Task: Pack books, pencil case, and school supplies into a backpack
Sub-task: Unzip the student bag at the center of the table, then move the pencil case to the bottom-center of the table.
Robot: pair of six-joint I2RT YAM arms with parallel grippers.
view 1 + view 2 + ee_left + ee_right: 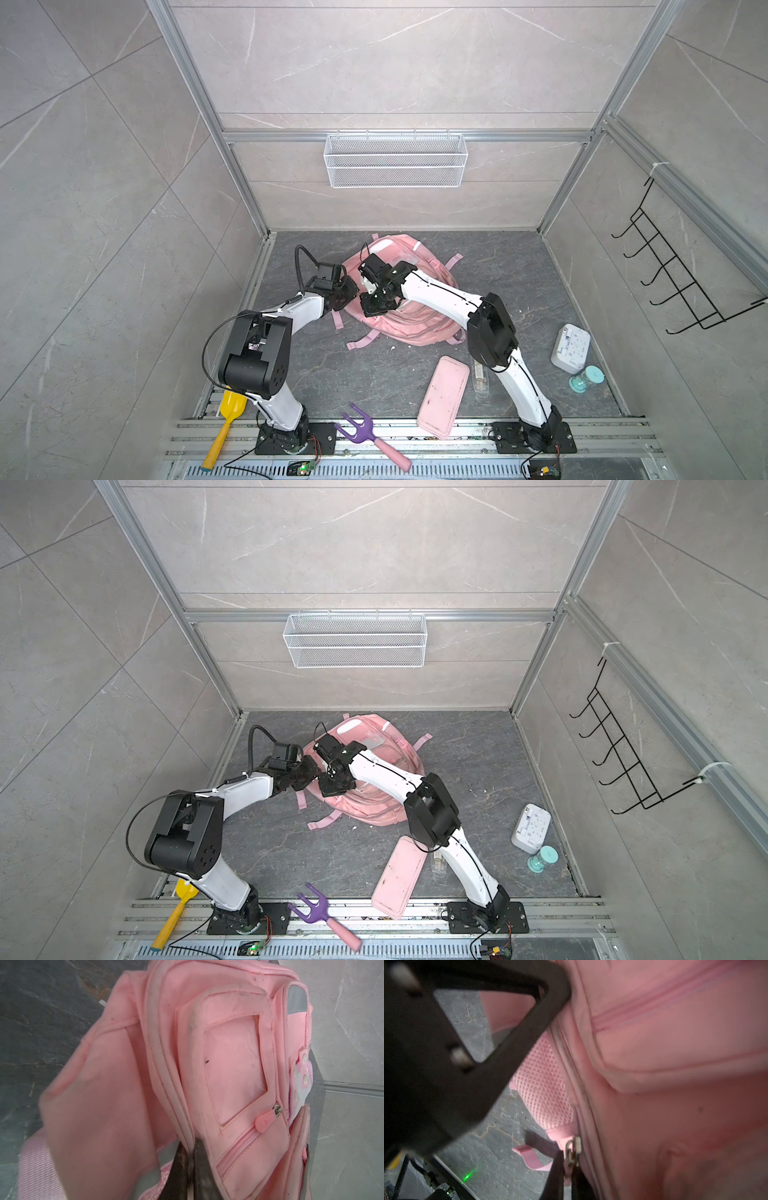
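The backpack [415, 328] is lying on the dark desk [519, 282] toward the back wall, with its straps trailing out around it. Both arms are reaching in at the same side of it. The left pincer [190, 1160] is clamping shut on a piped seam at the backpack's edge, just beside a zipped front pocket with a clear window. The right pincer [568, 1167] is gripping the zipper pull [572, 1153], its fingers closed around it, and in both top views the two pincers are sitting just beside each other.

The pencil case [442, 395] is lying flat near the front of the desk, its near end overhanging the metal rail, well apart from the backpack. The packet of school supplies [481, 378] is lying just beside the pencil case, partly hidden by the right arm.

A white box [571, 347] and a teal hourglass [586, 379] are standing near the desk's right edge. A purple fork [361, 428] and a yellow shovel [228, 415] are lying on the front rails.
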